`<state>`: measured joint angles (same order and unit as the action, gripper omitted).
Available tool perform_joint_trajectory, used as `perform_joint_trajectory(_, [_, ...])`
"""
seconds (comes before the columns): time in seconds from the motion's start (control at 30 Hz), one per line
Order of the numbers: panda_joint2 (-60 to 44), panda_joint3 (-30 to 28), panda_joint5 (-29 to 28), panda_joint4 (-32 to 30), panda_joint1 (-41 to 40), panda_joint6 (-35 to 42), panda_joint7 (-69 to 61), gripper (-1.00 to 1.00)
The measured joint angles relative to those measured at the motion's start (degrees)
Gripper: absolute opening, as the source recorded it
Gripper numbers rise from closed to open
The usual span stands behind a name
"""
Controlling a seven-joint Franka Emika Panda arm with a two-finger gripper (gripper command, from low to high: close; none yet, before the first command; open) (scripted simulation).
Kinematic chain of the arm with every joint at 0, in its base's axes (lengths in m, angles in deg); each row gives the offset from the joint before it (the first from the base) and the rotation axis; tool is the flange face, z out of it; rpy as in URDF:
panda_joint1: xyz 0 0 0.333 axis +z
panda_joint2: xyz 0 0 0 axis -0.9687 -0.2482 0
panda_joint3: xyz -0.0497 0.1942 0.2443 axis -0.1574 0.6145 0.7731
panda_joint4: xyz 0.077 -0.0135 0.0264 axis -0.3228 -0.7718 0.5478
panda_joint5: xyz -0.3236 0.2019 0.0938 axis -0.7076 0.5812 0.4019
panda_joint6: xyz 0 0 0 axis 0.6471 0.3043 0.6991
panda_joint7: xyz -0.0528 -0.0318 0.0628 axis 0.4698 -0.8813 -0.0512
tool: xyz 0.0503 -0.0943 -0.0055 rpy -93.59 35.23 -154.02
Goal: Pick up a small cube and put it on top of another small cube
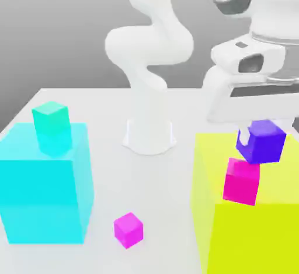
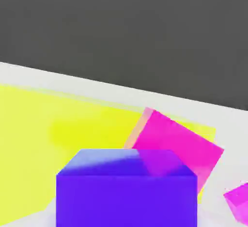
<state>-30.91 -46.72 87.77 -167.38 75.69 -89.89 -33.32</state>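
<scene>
Gripping the indigo cube (image 1: 262, 141), the gripper (image 1: 261, 128) hangs clamped on it above the yellow block (image 1: 210, 173), near a pink cube (image 1: 242, 181). It looks light, rigid and smooth; flat opposite faces suit the hold. The teal-green cube (image 1: 52, 125) sits atop the cyan block (image 1: 23, 173).
</scene>
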Motion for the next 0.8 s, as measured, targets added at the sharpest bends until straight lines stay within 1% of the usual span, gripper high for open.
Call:
perform_joint_trajectory(0.27, [10.9,-11.3,-2.3,-4.4,-8.8,4.0,-12.1,-1.00])
perform_joint_trajectory(0.57, [23.3,-23.2,-8.7,-9.4,-19.4,8.2,-22.9,-1.00])
perform_joint_trajectory(0.6, [24.6,-24.2,-9.4,-10.2,-20.6,8.7,-23.6,-1.00])
perform_joint_trajectory(0.7, [25.3,-24.5,-8.2,-15.1,-21.5,8.5,-21.3,-1.00])
perform_joint_trajectory(0.8, [23.5,-24.8,-8.0,-20.2,-21.9,2.7,-20.6,-1.00])
